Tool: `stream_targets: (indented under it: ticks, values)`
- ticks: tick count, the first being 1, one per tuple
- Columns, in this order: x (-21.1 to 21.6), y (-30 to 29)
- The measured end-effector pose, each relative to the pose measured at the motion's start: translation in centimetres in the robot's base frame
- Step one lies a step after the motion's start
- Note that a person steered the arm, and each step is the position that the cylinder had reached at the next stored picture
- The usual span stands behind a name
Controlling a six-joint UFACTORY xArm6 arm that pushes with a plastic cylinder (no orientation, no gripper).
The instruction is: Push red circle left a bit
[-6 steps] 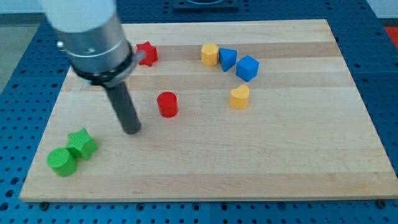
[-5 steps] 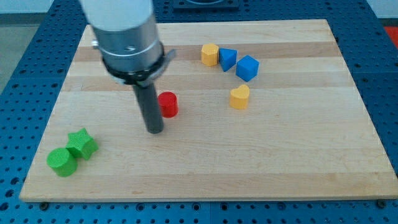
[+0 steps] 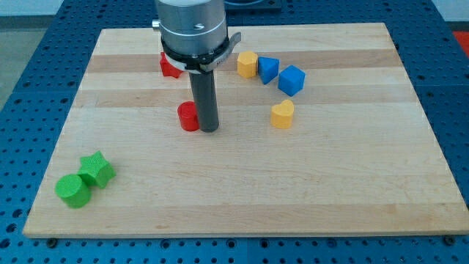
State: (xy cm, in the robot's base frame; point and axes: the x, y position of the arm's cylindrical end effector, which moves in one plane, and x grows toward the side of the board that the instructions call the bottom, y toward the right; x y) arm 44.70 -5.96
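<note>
The red circle (image 3: 188, 116) lies on the wooden board (image 3: 242, 191), a little left of its middle. My tip (image 3: 209, 130) stands right against the red circle's right side and hides that side. The rod rises from there to the grey arm body at the view's top.
A red star (image 3: 169, 67) sits partly hidden behind the arm. A yellow block (image 3: 247, 64), a blue triangle (image 3: 268, 69) and a blue cube (image 3: 291, 80) lie at upper right. A yellow heart (image 3: 282, 114) lies right of my tip. A green star (image 3: 97, 169) and green circle (image 3: 73, 191) lie at lower left.
My tip has swept from the red circle's left, round below it, to its right side. The red circle has slid slightly left.
</note>
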Motion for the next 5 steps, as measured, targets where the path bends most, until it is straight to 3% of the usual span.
stream_targets:
  ticks: [5]
  values:
    - [-2.0, -7.6]
